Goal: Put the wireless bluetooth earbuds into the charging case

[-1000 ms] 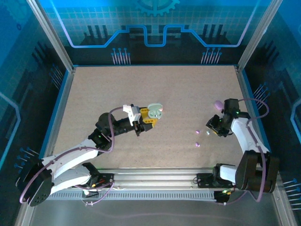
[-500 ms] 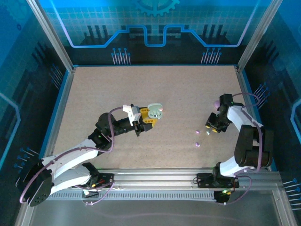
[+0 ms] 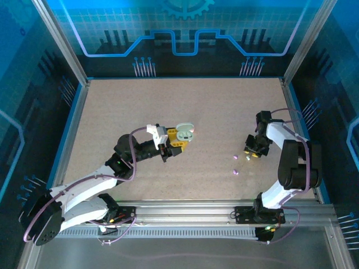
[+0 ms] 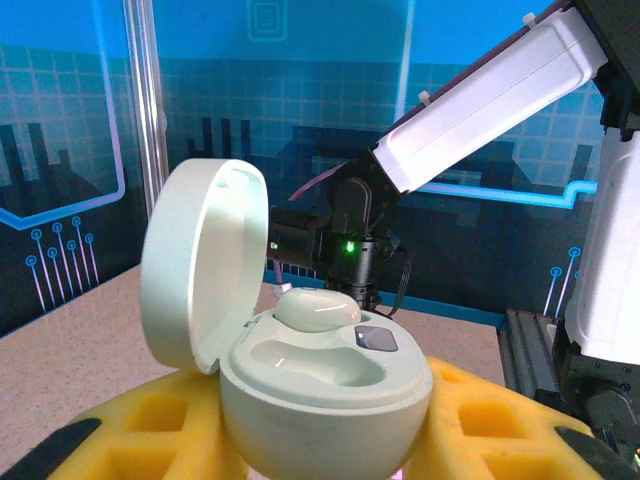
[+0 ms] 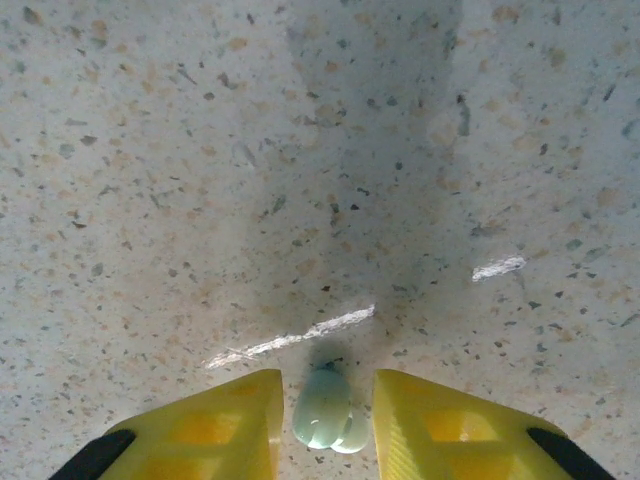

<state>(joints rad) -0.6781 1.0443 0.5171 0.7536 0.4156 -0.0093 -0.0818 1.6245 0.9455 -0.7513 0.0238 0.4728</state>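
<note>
Right gripper [image 3: 253, 151] hung low over the worktop [image 5: 200, 150], jaws apart. A pale teal earbud [image 5: 324, 412] lay on the worktop directly between them, apparently untouched, with its long axis roughly parallel to the finger faces. Closing should catch it. Left gripper [image 3: 178, 141] was clamped on the open charging case [image 4: 320, 385], well apart to the left.

The speckled tan table [image 3: 140, 106] carries two purple earbuds [image 3: 235, 172] and one pale earbud [image 5: 325, 410].
</note>
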